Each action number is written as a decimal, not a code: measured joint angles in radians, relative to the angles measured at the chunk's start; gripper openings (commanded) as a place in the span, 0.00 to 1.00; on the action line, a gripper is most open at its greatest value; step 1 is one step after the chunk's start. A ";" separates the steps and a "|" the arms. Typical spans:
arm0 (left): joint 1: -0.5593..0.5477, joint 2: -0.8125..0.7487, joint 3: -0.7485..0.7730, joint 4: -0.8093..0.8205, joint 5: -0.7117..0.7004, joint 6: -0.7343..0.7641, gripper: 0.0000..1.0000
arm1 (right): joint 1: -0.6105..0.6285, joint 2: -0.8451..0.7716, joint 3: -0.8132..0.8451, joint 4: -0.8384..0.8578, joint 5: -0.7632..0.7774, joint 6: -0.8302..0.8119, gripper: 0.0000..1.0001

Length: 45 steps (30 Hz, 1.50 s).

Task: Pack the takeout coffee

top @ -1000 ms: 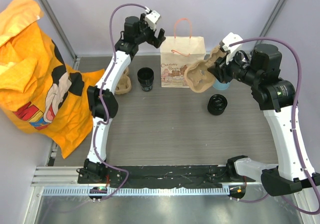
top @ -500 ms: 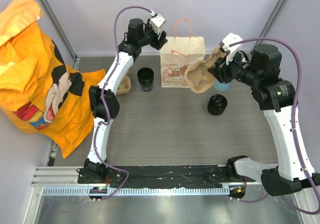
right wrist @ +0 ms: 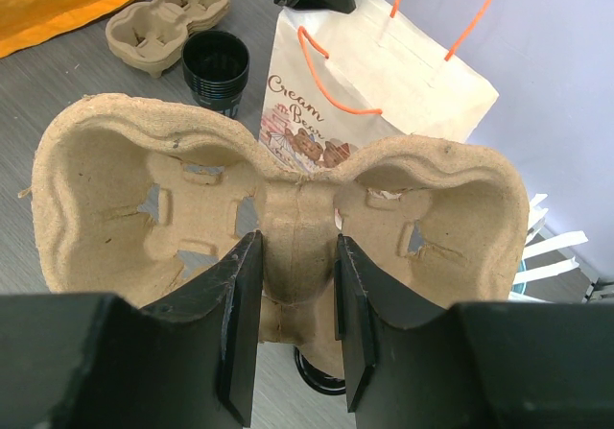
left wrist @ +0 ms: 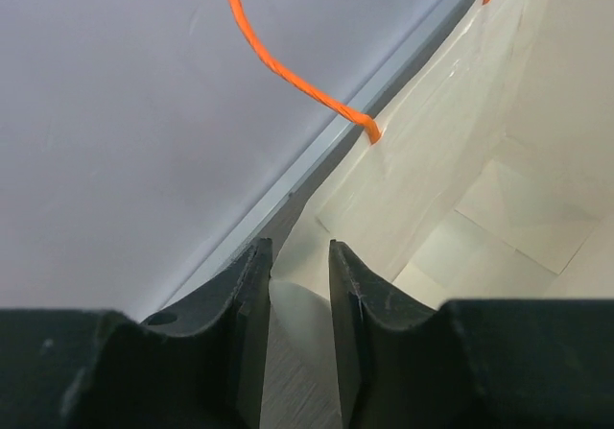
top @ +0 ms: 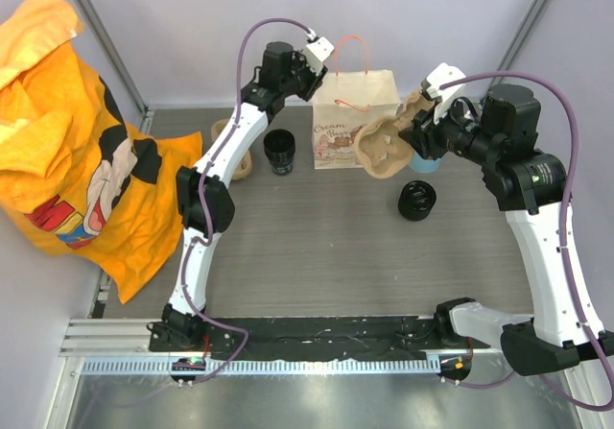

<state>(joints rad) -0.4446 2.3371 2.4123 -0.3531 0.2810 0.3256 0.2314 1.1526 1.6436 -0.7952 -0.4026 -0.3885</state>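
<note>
The takeout coffee [top: 416,201], a small black lidded cup, stands on the table right of centre, with no gripper on it. The white paper bag [top: 355,112] with orange handles stands upright at the back. My left gripper [top: 324,61] is at the bag's top left corner. In the left wrist view the left gripper [left wrist: 297,251] has its jaws narrowly apart, one on each side of the bag's rim [left wrist: 293,299]. My right gripper [right wrist: 295,242] is shut on the middle ridge of a brown pulp cup carrier [right wrist: 115,179], held in the air in front of the bag's right side [top: 379,151].
A stack of open black cups [top: 279,151] stands left of the bag, with more pulp carriers [top: 238,160] beside it. A light-blue cup of white straws [top: 423,164] is behind the held carrier. An orange cloth [top: 67,141] covers the left side.
My left gripper moved right to the bag's top left corner and its jaws narrowed around the rim. The bag shifted slightly right. The right arm and carrier stayed still.
</note>
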 measured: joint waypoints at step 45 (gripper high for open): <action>-0.185 -0.296 -0.034 -0.652 -0.460 -0.463 0.19 | 0.000 0.000 0.042 0.002 -0.038 0.022 0.35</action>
<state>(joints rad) -0.6292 2.0411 2.3779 -1.0050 -0.1795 -0.1371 0.2314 1.1526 1.6855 -0.7937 -0.4404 -0.3668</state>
